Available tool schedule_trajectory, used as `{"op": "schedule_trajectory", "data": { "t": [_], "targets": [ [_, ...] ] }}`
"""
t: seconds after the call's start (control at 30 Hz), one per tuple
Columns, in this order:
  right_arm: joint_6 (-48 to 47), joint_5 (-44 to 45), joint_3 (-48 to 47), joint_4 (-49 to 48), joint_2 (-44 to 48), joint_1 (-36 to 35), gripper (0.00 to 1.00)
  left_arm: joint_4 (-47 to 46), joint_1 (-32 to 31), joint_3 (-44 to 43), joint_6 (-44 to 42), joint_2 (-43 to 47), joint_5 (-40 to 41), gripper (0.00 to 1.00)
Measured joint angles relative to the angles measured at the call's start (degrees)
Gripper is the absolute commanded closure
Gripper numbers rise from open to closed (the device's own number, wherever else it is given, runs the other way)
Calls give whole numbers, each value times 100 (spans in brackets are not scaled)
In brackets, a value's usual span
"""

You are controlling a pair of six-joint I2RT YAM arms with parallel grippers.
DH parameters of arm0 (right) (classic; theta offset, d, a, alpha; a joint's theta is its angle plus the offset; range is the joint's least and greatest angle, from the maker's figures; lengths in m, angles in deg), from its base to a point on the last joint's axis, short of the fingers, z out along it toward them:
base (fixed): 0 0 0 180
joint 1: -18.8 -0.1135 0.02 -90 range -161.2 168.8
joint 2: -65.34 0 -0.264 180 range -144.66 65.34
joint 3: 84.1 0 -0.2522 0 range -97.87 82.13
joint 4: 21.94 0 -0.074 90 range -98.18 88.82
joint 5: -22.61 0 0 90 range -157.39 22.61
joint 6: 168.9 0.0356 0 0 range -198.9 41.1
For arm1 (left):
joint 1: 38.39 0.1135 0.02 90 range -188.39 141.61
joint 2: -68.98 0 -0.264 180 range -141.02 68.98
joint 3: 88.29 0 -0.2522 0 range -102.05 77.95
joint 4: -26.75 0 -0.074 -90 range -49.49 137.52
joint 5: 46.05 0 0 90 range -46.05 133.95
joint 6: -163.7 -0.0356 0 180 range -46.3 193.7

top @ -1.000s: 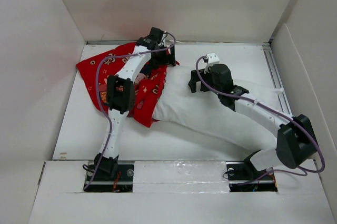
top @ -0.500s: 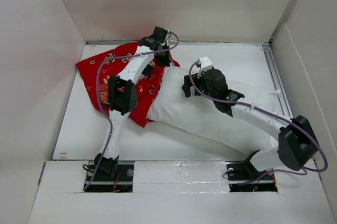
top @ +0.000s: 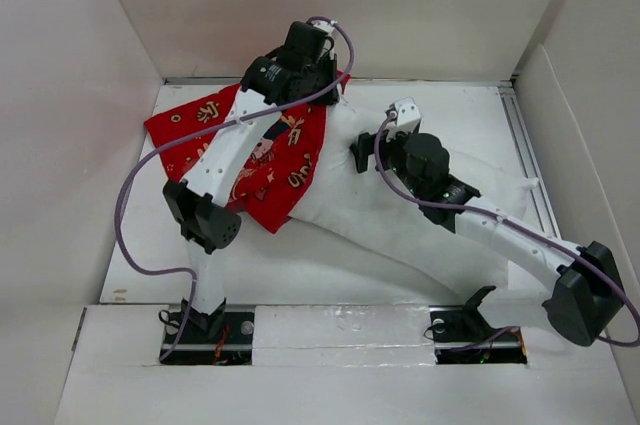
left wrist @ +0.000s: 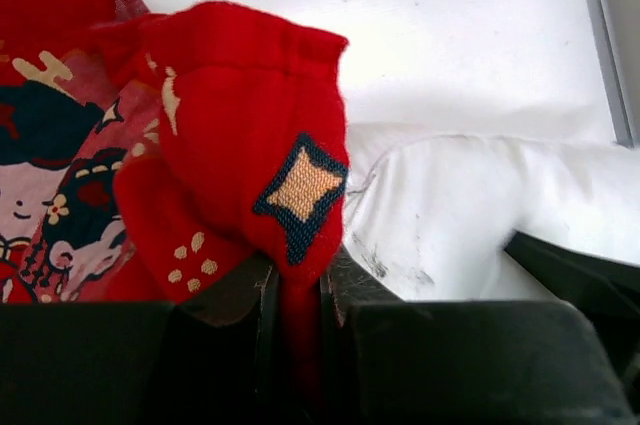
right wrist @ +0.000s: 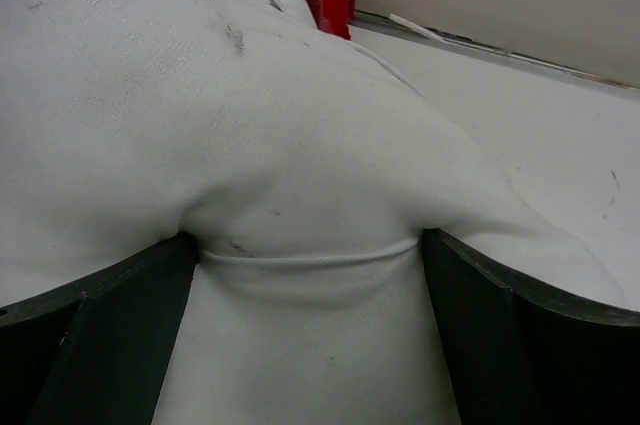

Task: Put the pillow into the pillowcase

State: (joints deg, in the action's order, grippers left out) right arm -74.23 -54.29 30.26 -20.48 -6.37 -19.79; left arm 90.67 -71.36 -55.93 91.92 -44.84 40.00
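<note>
The red pillowcase (top: 250, 160) lies at the back left of the table, printed side up. My left gripper (top: 325, 80) is shut on a bunched fold of its right edge and holds that edge raised; in the left wrist view the red pillowcase (left wrist: 240, 145) rises straight out of the left gripper (left wrist: 298, 295). The white pillow (top: 370, 210) lies to the right, its left end under the raised red edge. My right gripper (top: 365, 150) is open, its fingers pressed down into the pillow (right wrist: 250, 125), which bulges between them at the right gripper (right wrist: 305, 255).
White walls (top: 330, 5) enclose the table on three sides. A metal rail (top: 525, 145) runs along the right edge. A bit of the red pillowcase (right wrist: 335, 0) shows past the pillow near the back wall. Purple cables loop off both arms.
My left gripper has shut on the pillowcase's edge and lifted it toward the back. My right gripper has risen a little, staying open.
</note>
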Motion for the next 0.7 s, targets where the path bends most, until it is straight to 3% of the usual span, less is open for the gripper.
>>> {"op": "schedule_trajectory", "data": {
  "t": [0.13,0.3,0.33,0.4,0.43,0.47,0.5,0.53,0.57,0.6,0.7],
  "targets": [
    [-107,-251,122,-348,-70,74,0,-103,-90,330,-44,243,157,100],
    [-144,-1335,376,-1099,-247,332,2,-363,-37,942,-70,299,114,100],
    [-140,-1591,490,-1342,-306,382,7,-393,-48,1021,-79,299,118,100],
    [-109,-2083,756,-1766,-393,439,26,-407,-101,1150,-109,299,151,97],
    [-96,-2264,841,-1923,-428,450,45,-393,-131,1182,-125,299,184,87],
    [-79,-2404,892,-2044,-455,452,56,-402,-173,1228,-129,299,232,81],
    [-59,-2511,901,-2124,-492,452,84,-409,-210,1276,-120,299,291,72],
    [-72,-2583,898,-2208,-529,446,100,-439,-240,1362,-109,310,376,66],
    [7,-2647,894,-2277,-584,444,100,-470,-267,1467,-87,330,474,57],
    [9,-2691,894,-2284,-625,439,100,-511,-282,1578,-63,350,568,54],
    [50,-2717,890,-2291,-820,433,100,-664,-306,1869,28,407,881,59]
  ]
}}
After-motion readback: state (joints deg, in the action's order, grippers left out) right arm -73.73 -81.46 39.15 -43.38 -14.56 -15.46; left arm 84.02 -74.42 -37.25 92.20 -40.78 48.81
